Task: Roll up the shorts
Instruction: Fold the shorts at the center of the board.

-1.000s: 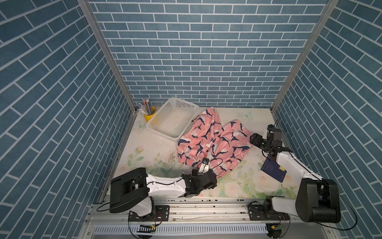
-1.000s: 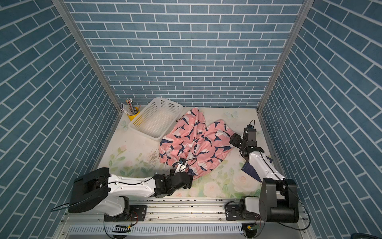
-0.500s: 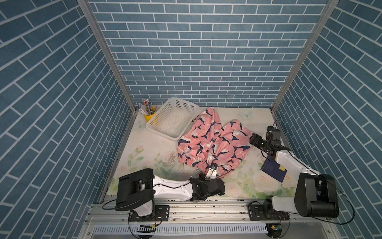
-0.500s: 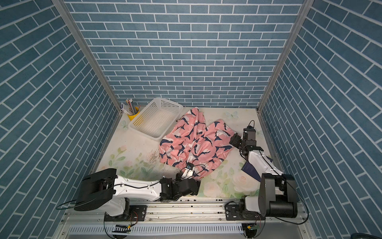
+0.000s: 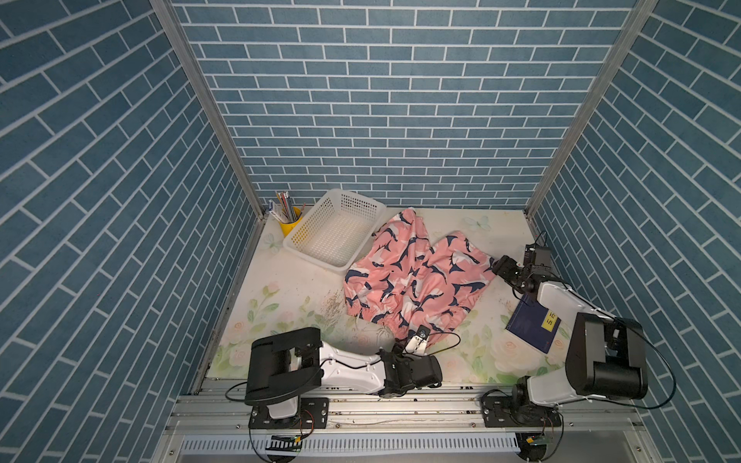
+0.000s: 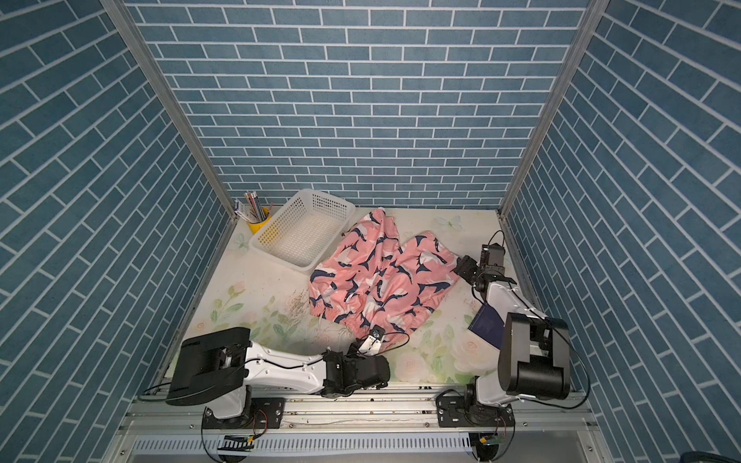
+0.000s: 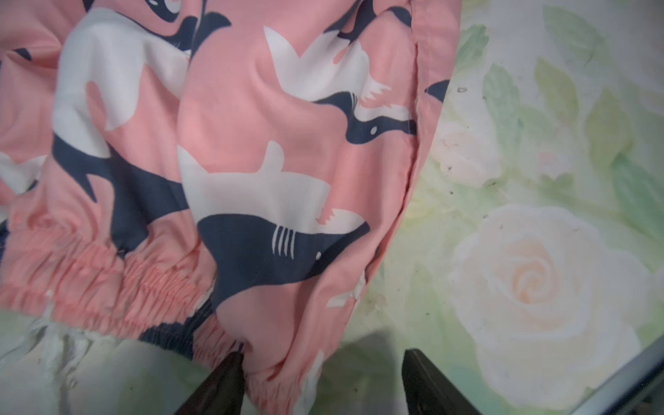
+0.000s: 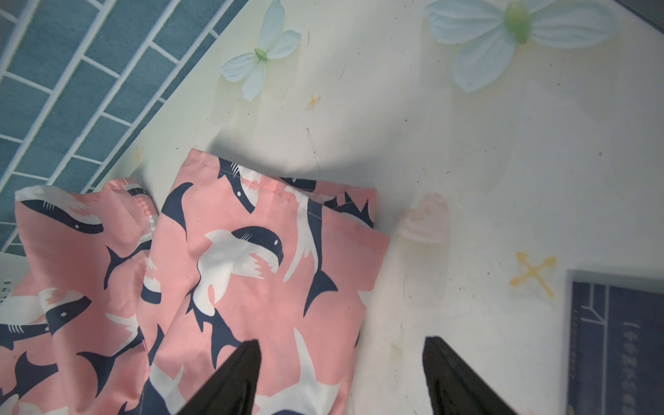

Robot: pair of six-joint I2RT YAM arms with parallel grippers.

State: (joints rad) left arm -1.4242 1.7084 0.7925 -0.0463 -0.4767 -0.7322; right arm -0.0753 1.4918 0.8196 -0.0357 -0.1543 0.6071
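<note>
The shorts (image 5: 413, 276) lie rumpled mid-table, the far leg against the white basket (image 5: 298, 240) and the gathered waistband toward the near edge. The left gripper (image 7: 323, 354) sits at that waistband's near corner, jaws apart with the bunched edge between them, not clamped. The right gripper (image 8: 341, 341) is released at the right leg's hem, one finger over fabric and one over bare table (image 8: 467, 179), beside a navy book (image 5: 529, 326).

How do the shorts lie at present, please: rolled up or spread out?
Spread out and rumpled: the shorts lie loosely on the table, both legs showing, no roll.
</note>
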